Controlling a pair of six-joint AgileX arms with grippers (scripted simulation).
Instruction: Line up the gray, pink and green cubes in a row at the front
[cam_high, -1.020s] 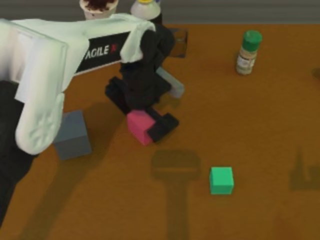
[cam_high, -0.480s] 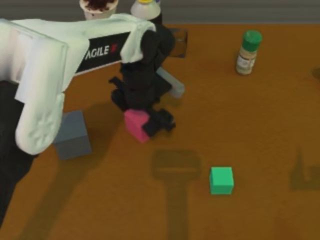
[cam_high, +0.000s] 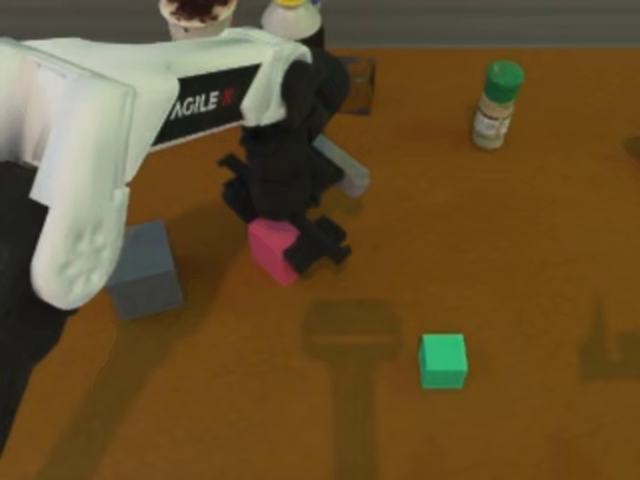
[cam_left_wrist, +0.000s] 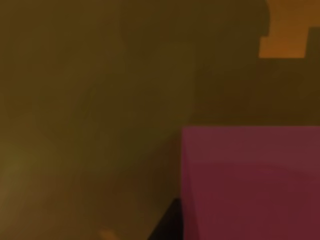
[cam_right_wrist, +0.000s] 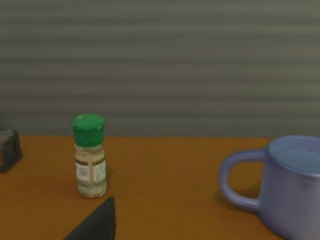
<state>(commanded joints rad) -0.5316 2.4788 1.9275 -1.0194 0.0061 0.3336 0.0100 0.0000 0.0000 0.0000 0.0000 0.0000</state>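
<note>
Careful now: the pink cube (cam_high: 270, 250), left of centre in the top view, sits off-centre in my left gripper (cam_high: 290, 248), so a quick lift could twist it loose. My jaws are closed snug on its sides. Gray cube (cam_high: 146, 270) waits far left, green cube (cam_high: 443, 361) lower right; right arm parked.
</note>
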